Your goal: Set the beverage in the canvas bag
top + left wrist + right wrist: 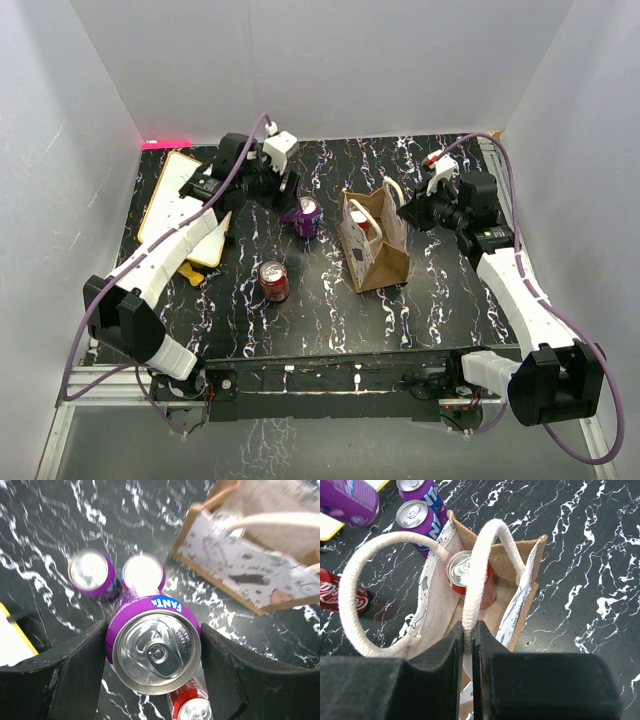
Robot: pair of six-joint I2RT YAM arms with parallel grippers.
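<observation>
At the left of the top view, a board (pixel 178 195) lies on the table (pixel 440 290). Right of it, the left gripper (pixel 154 640) has its fingers (pixel 80 670) pressed against both sides of a tilted Fanta can (pixel 156 652). This can is above two purple cans (pixel 91 572) standing on the table. A red can (pixel 273 281) stands alone lower down. Right of centre, the bag (pixel 385 262) stands upright and open with another red can (pixel 460 570) inside. The right gripper (pixel 468 628) pinches one cream handle (pixel 482 555), jaws closed.
</observation>
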